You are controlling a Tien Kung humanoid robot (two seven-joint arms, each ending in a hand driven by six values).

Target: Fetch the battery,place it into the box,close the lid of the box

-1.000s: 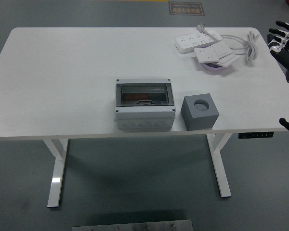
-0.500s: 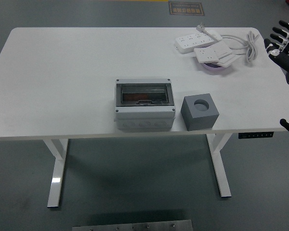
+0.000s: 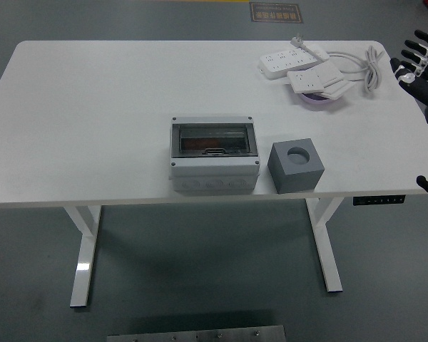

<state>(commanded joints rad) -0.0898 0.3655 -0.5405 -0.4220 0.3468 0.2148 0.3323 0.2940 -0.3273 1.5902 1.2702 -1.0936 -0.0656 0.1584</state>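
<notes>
A grey box (image 3: 214,162) with a clear, dark-tinted lid lying shut sits near the table's front edge, with something reddish showing through the lid. Just to its right stands a grey cube (image 3: 295,165) with a round hole in its top. I cannot make out a battery on its own. My right hand (image 3: 421,60) hovers at the table's far right edge with its fingers spread and nothing in them. The left arm is out of sight.
White power strips (image 3: 299,63) with a coiled cord (image 3: 371,68) lie at the back right, over a small purple dish (image 3: 317,100). The white table (image 3: 93,114) is bare on its left half.
My right hand has stayed where it was. Nothing on the table has moved.
</notes>
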